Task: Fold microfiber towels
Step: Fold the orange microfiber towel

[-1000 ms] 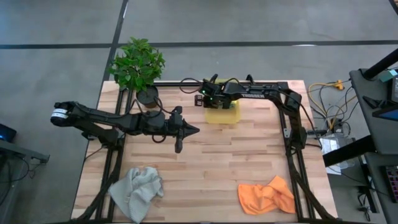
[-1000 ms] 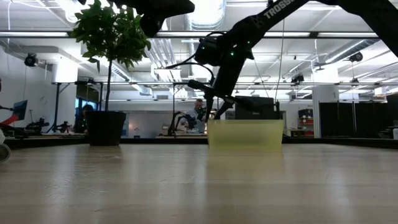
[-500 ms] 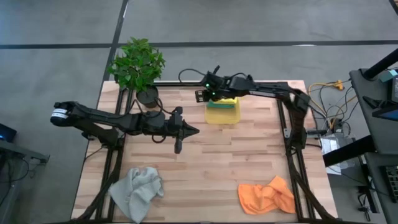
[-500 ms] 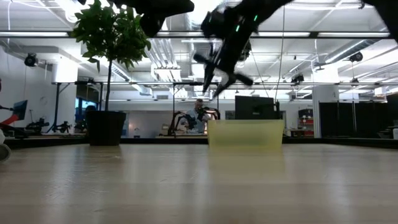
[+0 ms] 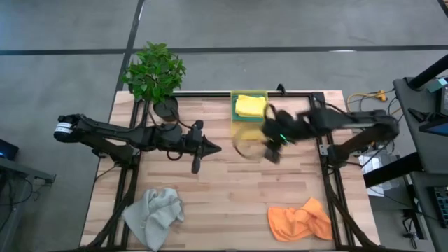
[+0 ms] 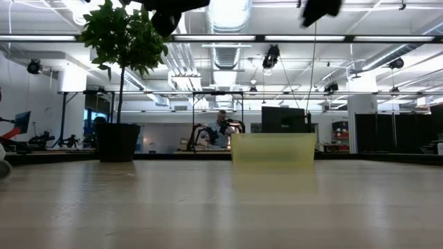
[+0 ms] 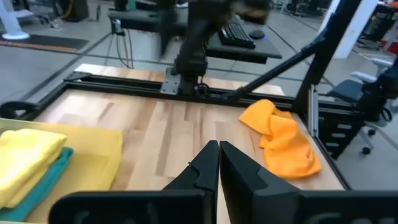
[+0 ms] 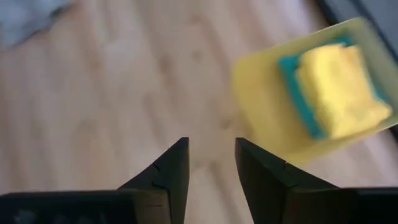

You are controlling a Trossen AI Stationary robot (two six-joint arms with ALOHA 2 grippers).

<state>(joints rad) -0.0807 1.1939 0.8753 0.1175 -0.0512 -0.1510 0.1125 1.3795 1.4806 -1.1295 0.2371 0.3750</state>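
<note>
Yellow towel (image 8: pixel 341 81) beyond empty R jaws.

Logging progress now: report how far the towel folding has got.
Done: the yellow towel lies folded on the teal towel in the yellow bin. In hand: nothing; the right claw is open and empty beside the bin, the left claw shut mid-table. Left: the grey towel and orange towel, both crumpled.

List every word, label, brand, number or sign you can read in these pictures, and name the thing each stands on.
None can be read.
White band on the left arm: any marking is too small to read.
Yellow plastic bin, yellow microfiber towel and orange microfiber towel: plain, no labels.
Room monitors in the low view: no readable text.
</note>
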